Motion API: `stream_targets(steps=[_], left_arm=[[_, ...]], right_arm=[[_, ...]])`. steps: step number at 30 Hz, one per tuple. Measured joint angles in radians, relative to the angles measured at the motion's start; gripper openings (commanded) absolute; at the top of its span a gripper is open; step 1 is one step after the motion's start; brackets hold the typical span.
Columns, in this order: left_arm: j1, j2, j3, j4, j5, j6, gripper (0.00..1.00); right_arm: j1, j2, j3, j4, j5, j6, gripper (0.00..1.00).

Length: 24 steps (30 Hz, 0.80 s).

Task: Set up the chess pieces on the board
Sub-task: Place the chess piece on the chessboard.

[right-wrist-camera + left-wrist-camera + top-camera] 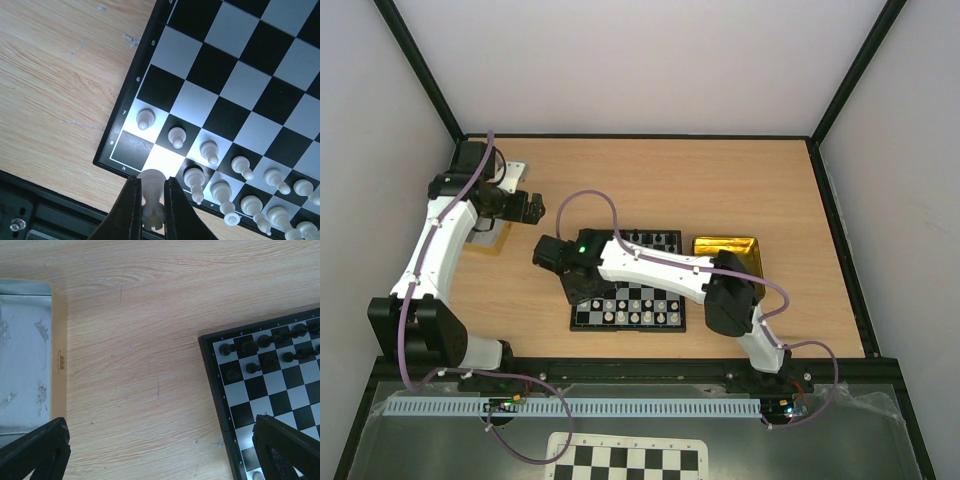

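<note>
Above the board's point(128, 100) near corner, the right gripper point(151, 184) pinches a white chess piece point(152, 200) around its middle. Tiny, light, smooth plastic, it probably tips easily. The left gripper point(160, 455) hangs wide open.

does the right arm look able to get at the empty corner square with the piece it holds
Probably yes: the right end effector, shut on a white piece, hangs right by the bare corner square, with no other piece between them.

Left arm point(435, 250) extended, left jaws spread wide; right arm point(655, 268) bent leftward, right jaws clamped.
</note>
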Motion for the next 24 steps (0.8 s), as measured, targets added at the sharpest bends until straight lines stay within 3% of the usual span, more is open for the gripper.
stream_targets(steps=[24], left_arm=[[0.029, -0.007, 0.0, 0.006, -0.066, -0.027, 0.99]], right_arm=[[0.053, 0.172, 0.067, -0.029, -0.06, -0.063, 0.02]])
